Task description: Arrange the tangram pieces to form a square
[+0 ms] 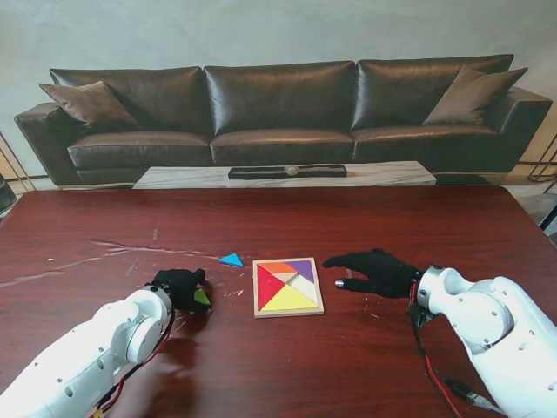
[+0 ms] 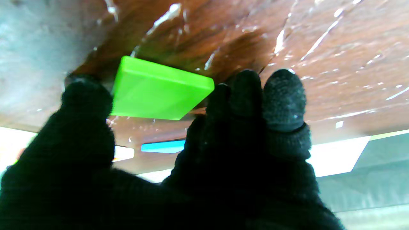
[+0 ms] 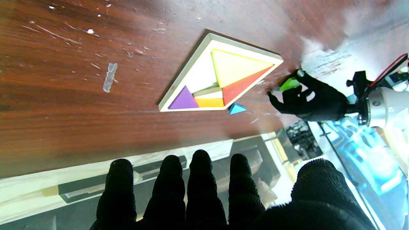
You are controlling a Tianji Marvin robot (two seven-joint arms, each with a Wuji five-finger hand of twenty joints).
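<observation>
The wooden tangram tray [image 1: 258, 300] lies mid-table, holding red, orange, purple and yellow pieces around a pale gap on its right side. A blue triangle [image 1: 231, 259] rests loose on the table just left of the tray's far corner. My left hand [image 1: 177, 287], left of the tray, is shut on a green piece [image 1: 202, 297]. In the left wrist view the green piece [image 2: 156, 89] is pinched between the thumb [image 2: 86, 102] and the fingertips [image 2: 252, 92], tilted close to the table. My right hand [image 1: 374, 272] is held open above the table just right of the tray.
In the right wrist view the tray [image 3: 243, 43], the blue triangle [image 3: 237, 108] and the left hand [image 3: 310, 102] with the green piece [image 3: 289, 84] all show. A dark leather sofa [image 1: 278, 113] and a low coffee table [image 1: 287, 174] stand beyond the table's far edge.
</observation>
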